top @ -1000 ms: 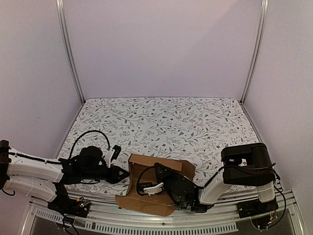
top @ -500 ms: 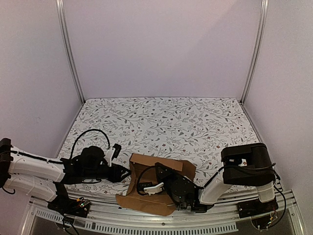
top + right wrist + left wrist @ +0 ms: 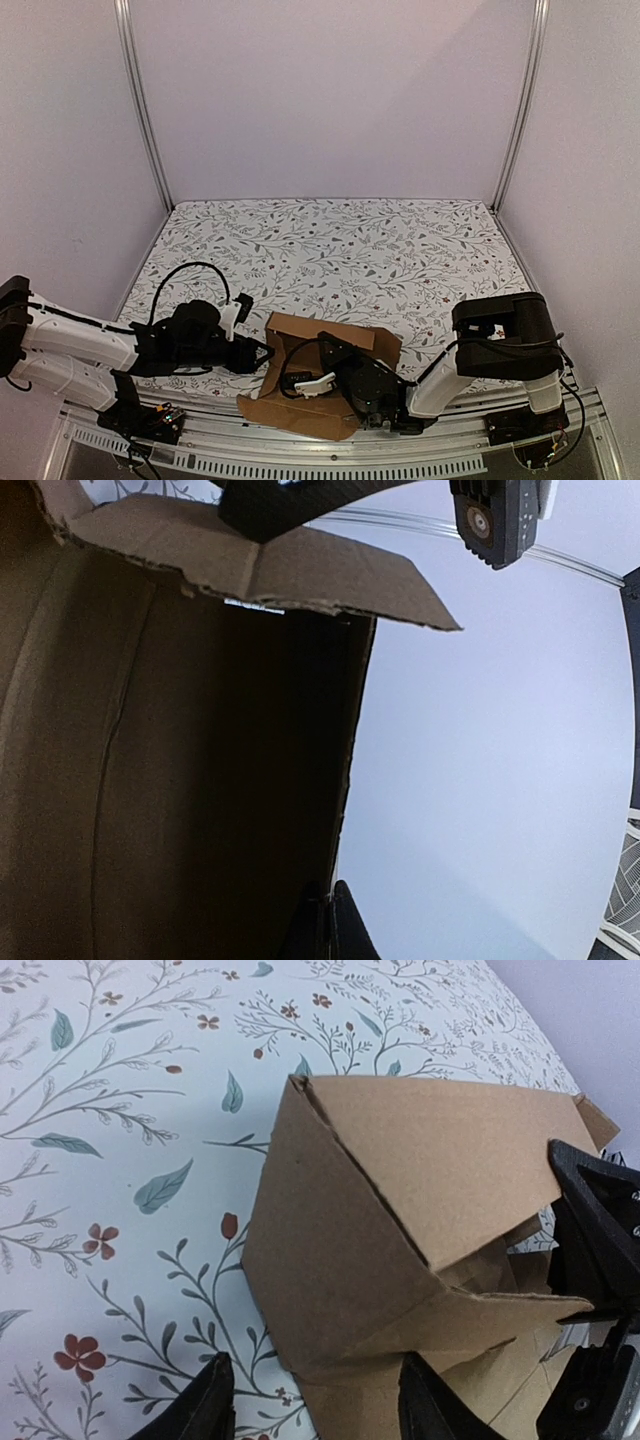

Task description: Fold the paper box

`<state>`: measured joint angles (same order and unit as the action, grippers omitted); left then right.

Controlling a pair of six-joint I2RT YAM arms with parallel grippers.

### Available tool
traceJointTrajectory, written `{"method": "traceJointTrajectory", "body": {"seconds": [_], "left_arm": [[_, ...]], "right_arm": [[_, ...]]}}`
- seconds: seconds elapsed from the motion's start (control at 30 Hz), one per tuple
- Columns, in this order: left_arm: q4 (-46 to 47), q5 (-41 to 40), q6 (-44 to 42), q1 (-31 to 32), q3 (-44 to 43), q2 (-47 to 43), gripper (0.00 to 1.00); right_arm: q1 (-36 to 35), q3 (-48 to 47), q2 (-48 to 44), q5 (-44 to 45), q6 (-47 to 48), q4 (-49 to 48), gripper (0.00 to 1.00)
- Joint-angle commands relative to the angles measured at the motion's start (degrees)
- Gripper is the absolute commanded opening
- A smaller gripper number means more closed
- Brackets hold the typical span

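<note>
Arms (image 3: 90, 345) (image 3: 500, 350) low at paper box (image 3: 300, 330)

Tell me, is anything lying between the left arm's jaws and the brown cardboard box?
Only bare floral cloth. The left wrist view shows the left gripper, jaws open, right at the near corner of the paper box.

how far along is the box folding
Done: the paper box has one corner creased up into walls. In hand: the right gripper pinches a panel edge; the left gripper, open, faces that corner. To do: the rest stands open, not closed up.
</note>
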<state>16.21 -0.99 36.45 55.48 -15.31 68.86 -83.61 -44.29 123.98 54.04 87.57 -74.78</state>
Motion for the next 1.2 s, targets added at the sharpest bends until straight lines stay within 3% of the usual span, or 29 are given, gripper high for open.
{"method": "traceJointTrajectory", "body": {"seconds": [0.0, 1.17], "left_arm": [[0.9, -3.1, -1.2, 1.5, -2.5, 1.3, 0.55], [-3.1, -12.8, -3.0, 5.2, -3.7, 1.5, 0.54]], "right_arm": [[-0.8, 0.9, 0.6, -1.4, 0.1, 4.0, 0.0], [-1.0, -0.4, -3.1, -0.9, -0.4, 7.8, 0.0]]}}
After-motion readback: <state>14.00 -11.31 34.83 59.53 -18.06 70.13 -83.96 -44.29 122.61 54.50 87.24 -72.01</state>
